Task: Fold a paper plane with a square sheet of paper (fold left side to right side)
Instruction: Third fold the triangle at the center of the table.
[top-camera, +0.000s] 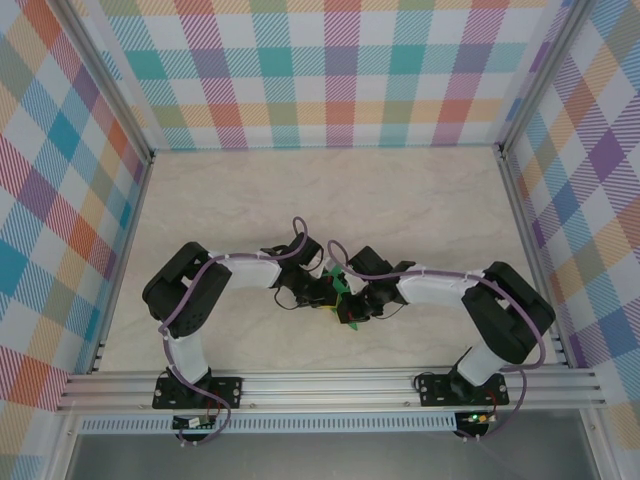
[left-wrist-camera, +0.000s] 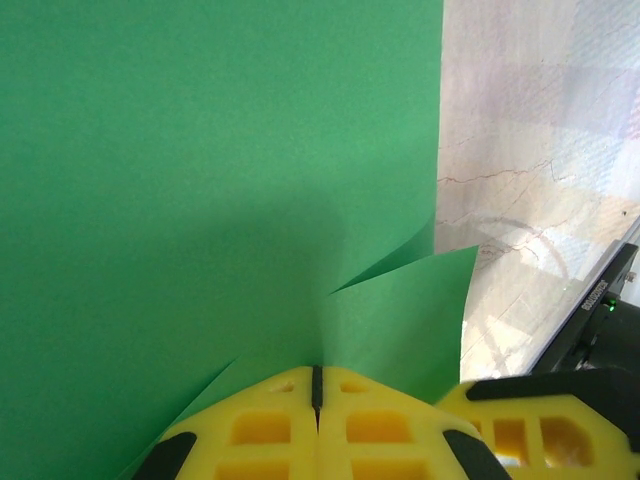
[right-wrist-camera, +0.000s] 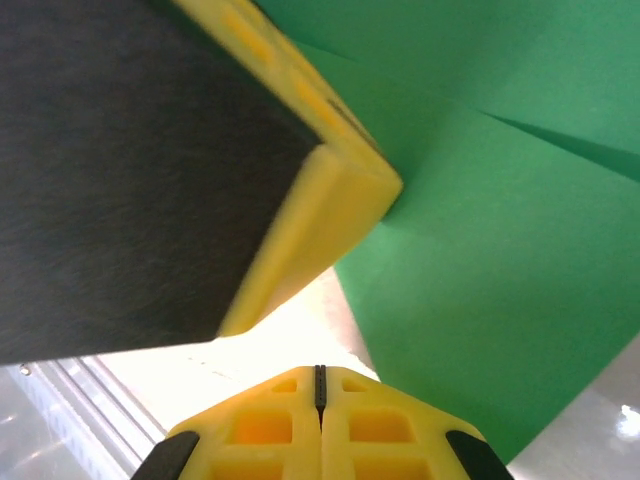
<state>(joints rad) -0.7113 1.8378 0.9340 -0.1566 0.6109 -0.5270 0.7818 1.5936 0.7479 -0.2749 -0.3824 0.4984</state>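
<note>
The sheet of paper (top-camera: 338, 284) is bright green and folded into layers, with slanted flap edges showing in the left wrist view (left-wrist-camera: 200, 180). It is held up off the table between the two arms, near the front middle. My left gripper (left-wrist-camera: 317, 378) is shut on its lower edge, and a crease rises straight from the jaw seam. My right gripper (right-wrist-camera: 320, 378) is shut just beside the paper (right-wrist-camera: 500, 250) with nothing between its jaws. The left gripper's yellow and black finger (right-wrist-camera: 330, 190) crosses the right wrist view and touches the paper. From above, both grippers (top-camera: 328, 292) (top-camera: 352, 303) meet tip to tip.
The pale marbled table (top-camera: 320, 190) stretches away behind the arms. Plaid walls (top-camera: 60, 200) close in the left, back and right. An aluminium rail (top-camera: 330, 385) carrying both arm bases runs along the near edge.
</note>
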